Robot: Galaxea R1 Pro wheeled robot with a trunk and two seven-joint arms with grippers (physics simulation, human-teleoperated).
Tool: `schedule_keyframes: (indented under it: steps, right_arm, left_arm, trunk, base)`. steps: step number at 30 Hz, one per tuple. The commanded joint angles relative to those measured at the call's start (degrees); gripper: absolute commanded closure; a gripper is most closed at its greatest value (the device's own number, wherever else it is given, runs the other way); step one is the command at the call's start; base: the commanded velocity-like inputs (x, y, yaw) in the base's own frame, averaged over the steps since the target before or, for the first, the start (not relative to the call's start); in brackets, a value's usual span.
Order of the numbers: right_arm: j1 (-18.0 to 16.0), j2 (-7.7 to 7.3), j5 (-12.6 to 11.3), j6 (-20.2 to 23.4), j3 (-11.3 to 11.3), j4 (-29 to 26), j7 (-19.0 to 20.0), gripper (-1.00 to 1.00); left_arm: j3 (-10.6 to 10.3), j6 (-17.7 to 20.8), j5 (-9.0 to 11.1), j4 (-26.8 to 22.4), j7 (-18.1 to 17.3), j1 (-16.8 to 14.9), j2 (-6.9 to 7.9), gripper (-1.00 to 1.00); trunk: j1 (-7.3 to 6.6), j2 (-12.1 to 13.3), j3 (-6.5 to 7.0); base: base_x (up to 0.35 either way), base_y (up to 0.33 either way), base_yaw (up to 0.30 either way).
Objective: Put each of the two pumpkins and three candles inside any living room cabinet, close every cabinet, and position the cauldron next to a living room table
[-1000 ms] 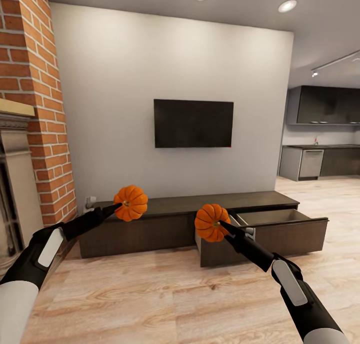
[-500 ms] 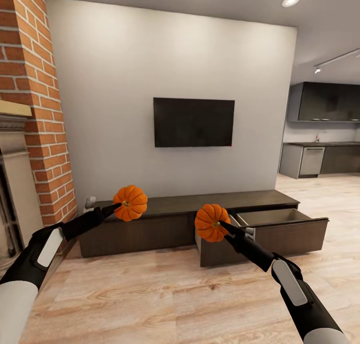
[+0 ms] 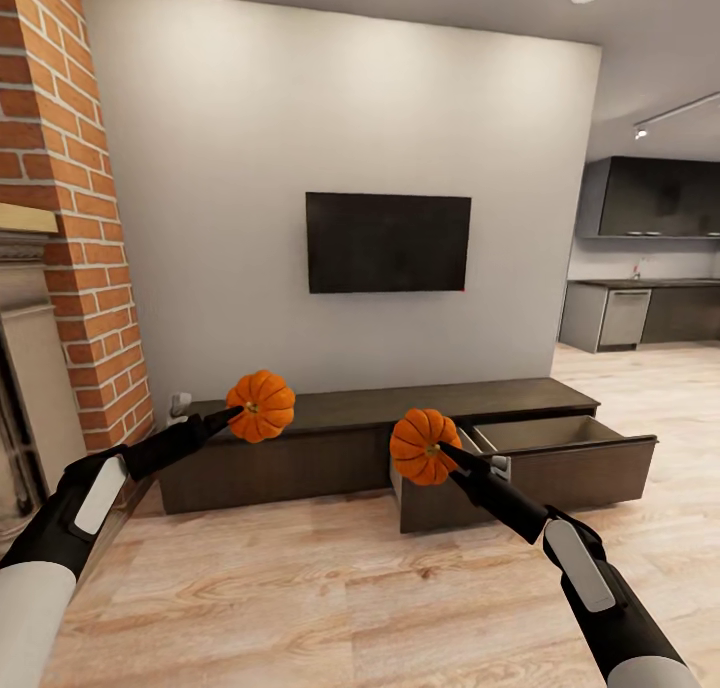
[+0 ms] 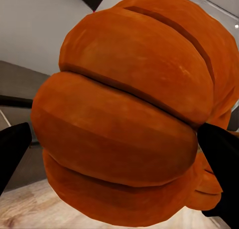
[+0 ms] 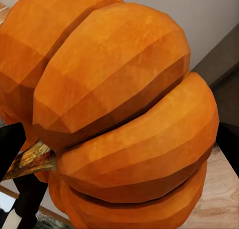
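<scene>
Each of my grippers holds a bright-orange ribbed pumpkin in the air in front of the long dark-brown cabinet point(image 3: 350, 438). My left gripper point(image 3: 240, 412) is shut on the left pumpkin point(image 3: 262, 405), seen close up as an orange ribbed pumpkin point(image 4: 129, 119) in the left wrist view. The right gripper point(image 3: 440, 450) is shut on the right pumpkin point(image 3: 424, 445), whose brownish stem shows beside the orange pumpkin body point(image 5: 119, 114) in the right wrist view. The cabinet's right drawer point(image 3: 560, 446) stands pulled open, its pale inside bare as far as I can see. Candles and cauldron are out of view.
A black TV point(image 3: 387, 242) hangs on the white wall above the cabinet. A red-brick fireplace column point(image 3: 80, 228) stands at the left. Light wood floor point(image 3: 330, 588) stretches between me and the cabinet. A grey kitchen point(image 3: 640, 308) lies far right.
The whole view has drifted slightly closer to the wall and cabinet, so the camera has moved. Both pumpkins stay in the grippers at the same places in view.
</scene>
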Motion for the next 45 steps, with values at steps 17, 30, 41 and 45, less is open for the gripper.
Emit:
schedule_keyframes:
  steps: [17, 30, 41, 45]
  right_arm:
    - [0.0, 0.02, -0.3, 0.4, -0.1, 0.1, -0.1, 1.00]
    - [0.0, -0.01, -0.3, 0.4, -0.1, 0.1, -0.1, 1.00]
    - [0.0, -0.05, -0.3, 0.4, -0.1, 0.1, -0.1, 1.00]
    - [0.0, -0.05, -0.3, 0.4, -0.1, 0.1, -0.2, 1.00]
  left_arm:
    - [0.0, 0.4, 0.2, -0.1, 0.0, 0.0, 0.00, 1.00]
    - [0.0, 0.4, 0.2, -0.1, 0.0, 0.0, 0.00, 1.00]
    - [0.0, 0.4, 0.2, -0.1, 0.0, 0.0, 0.00, 1.00]
    - [0.0, 0.4, 0.2, -0.1, 0.0, 0.0, 0.00, 1.00]
  trunk:
    - [-3.75, 6.8, 1.41]
    - [-6.61, 12.0, 2.54]
    - [-9.02, 16.4, 3.50]
    - [-9.90, 18.0, 3.85]
  base:
    - [0.000, 0.000, 0.000]
    - [0.000, 0.000, 0.000]
    - [0.000, 0.000, 0.000]
    - [0.000, 0.000, 0.000]
